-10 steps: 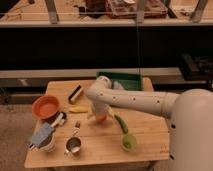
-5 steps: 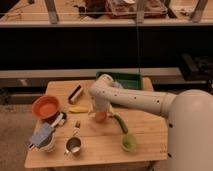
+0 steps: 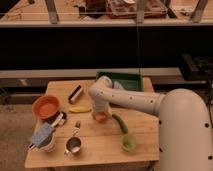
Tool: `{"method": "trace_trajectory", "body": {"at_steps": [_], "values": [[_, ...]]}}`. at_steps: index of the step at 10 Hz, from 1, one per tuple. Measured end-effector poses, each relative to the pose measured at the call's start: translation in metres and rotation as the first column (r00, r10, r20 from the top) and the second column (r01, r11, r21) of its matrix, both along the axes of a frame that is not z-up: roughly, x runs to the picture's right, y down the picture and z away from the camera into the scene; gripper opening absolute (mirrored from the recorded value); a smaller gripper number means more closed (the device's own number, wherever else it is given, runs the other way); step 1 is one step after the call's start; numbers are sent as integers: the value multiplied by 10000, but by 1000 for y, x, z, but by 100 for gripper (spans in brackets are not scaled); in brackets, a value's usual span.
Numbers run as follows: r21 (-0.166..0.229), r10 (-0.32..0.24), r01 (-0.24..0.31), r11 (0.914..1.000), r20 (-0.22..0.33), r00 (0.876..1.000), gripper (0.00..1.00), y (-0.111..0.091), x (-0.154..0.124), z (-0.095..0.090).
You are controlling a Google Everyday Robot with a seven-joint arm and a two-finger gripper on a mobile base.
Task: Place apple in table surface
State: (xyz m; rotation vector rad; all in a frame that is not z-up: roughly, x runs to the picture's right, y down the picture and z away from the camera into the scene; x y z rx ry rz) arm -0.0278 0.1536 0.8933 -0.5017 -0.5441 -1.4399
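The apple [image 3: 101,118] is a small orange-red fruit low over the light tan table surface [image 3: 100,150], near its middle. My gripper [image 3: 101,113] comes down on it from above at the end of the white arm [image 3: 131,99], and covers the apple's top. I cannot tell whether the apple rests on the wood or hangs just above it.
A yellow banana-like fruit [image 3: 80,109] lies just left of the apple and a dark green cucumber [image 3: 120,123] just right. An orange bowl [image 3: 45,106], a metal cup [image 3: 73,145], a green cup [image 3: 129,143], a dark cylinder [image 3: 76,93] and a green tray [image 3: 122,79] also stand on the table.
The arm has lowered slightly over the table. The apple has stayed at almost the same spot under the gripper.
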Motion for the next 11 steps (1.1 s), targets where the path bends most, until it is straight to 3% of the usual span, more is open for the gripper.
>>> {"method": "trace_trajectory", "body": {"at_steps": [7, 9, 11], "values": [[50, -32, 32, 10000, -6, 10000, 46, -4, 2, -7], [344, -28, 30, 9994, -73, 10000, 46, -15, 0, -28], [733, -15, 27, 9973, -163, 9999, 46, -38, 4, -65]]}}
